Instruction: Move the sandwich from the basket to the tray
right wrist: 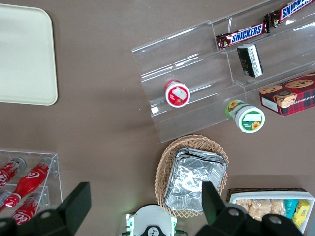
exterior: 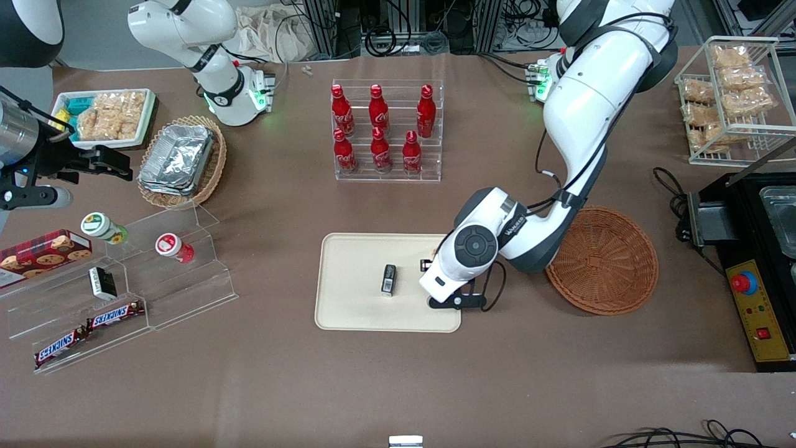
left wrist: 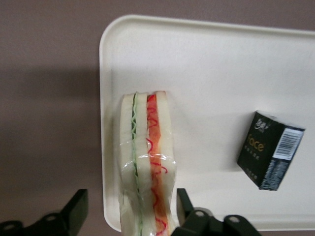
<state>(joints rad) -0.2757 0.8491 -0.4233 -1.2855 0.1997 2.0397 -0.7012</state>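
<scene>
Left wrist view: the sandwich (left wrist: 146, 162) is seen between the spread fingers of the gripper (left wrist: 130, 216), resting on the tray (left wrist: 206, 59) edge; a black box (left wrist: 269, 150) lies nearby.

front: high, looks down on whole table | left wrist: close above tray (exterior: 348, 298) | right wrist: overhead, shares tray corner
</scene>
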